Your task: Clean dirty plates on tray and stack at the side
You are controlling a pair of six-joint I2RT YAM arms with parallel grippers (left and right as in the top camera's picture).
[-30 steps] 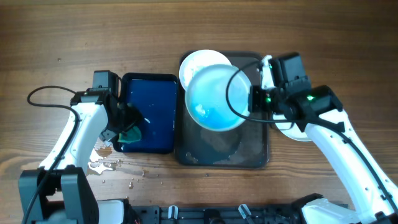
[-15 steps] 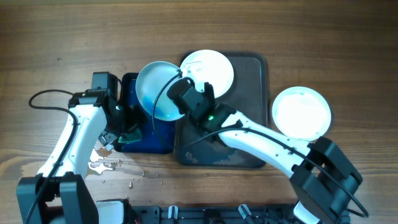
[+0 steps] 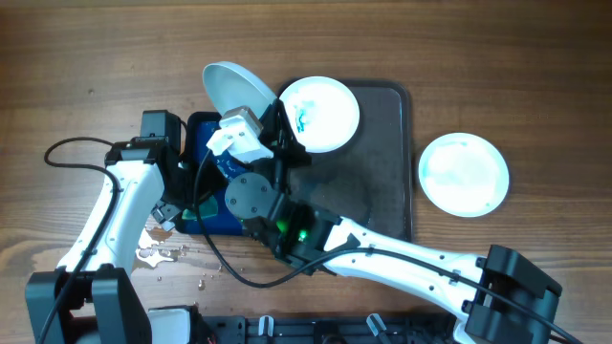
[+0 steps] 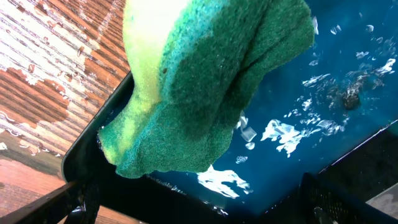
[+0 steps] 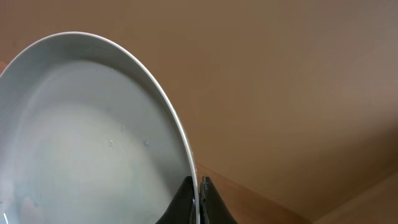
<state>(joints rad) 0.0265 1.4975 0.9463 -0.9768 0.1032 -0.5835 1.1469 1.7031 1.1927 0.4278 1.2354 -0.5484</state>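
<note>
Over basin (image 3: 203, 143): your right pincer (image 5: 197, 190), clamped on plate (image 3: 234, 88) rim, has swung across from tray (image 3: 382, 191).
Left pincer (image 3: 188, 198): open over sponge (image 4: 205, 87).

A white plate (image 5: 81, 155) fills the lower left, a few droplets on its face, its rim pinched between the right gripper's (image 5: 197, 190) dark fingers.

Wooden table (image 3: 96, 57), blue basin (image 3: 203, 134), dark tray (image 3: 382, 191), white plate (image 3: 464, 174), spilled water (image 3: 158, 253)
</note>
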